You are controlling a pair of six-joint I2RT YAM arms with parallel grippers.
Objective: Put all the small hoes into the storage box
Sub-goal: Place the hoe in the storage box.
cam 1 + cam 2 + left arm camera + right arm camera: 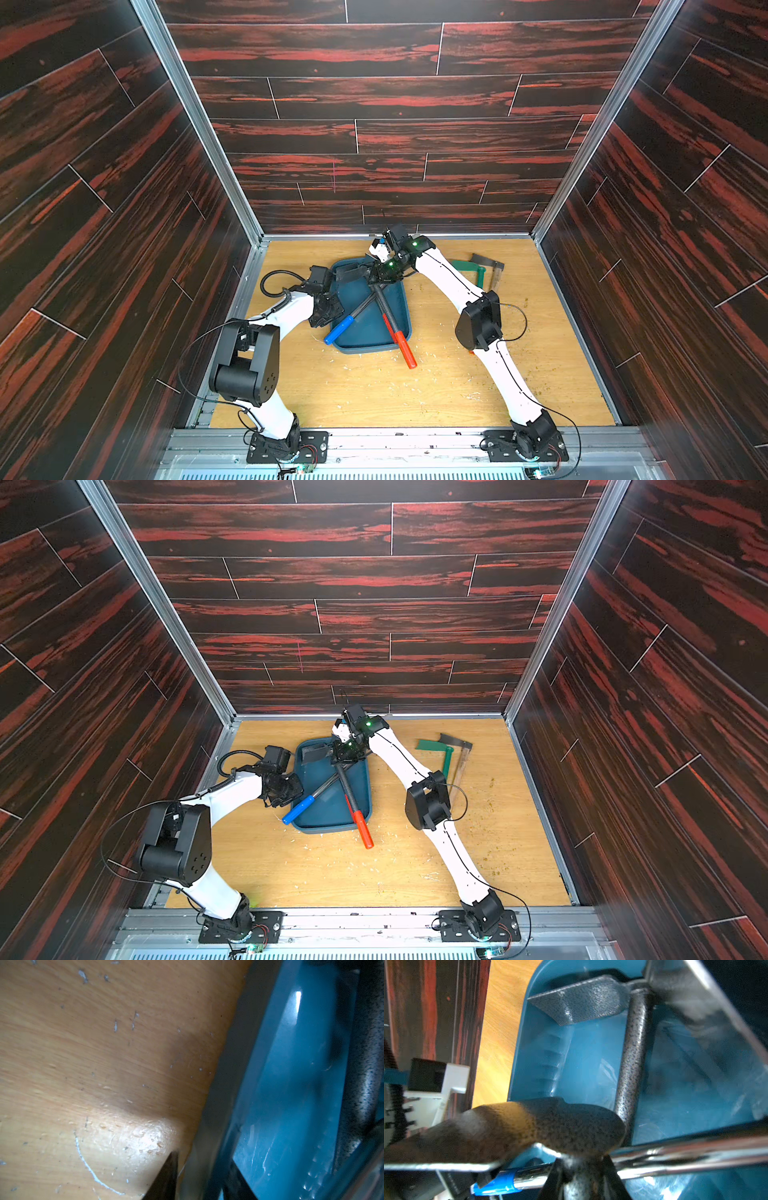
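The teal storage box (362,351) (328,830) lies mid-table. A small hoe with a black shaft and red grip (402,340) (361,827) slants across it, its grip sticking out over the near rim. My right gripper (376,283) (580,1180) is shut on this hoe's speckled shaft just below its dark blade (550,1126). My left gripper (331,318) (204,1169) is part open at the box's left rim, one finger outside and one inside the wall (291,1105). A blue-handled hoe (338,329) (298,809) crosses under the red one.
A green-handled hoe (478,274) (446,758) and a wooden-handled hoe (496,276) (461,766) lie at the back right of the table. A grey speckled blade (581,1001) sits in the box's far corner. Wood chips litter the tabletop (374,395).
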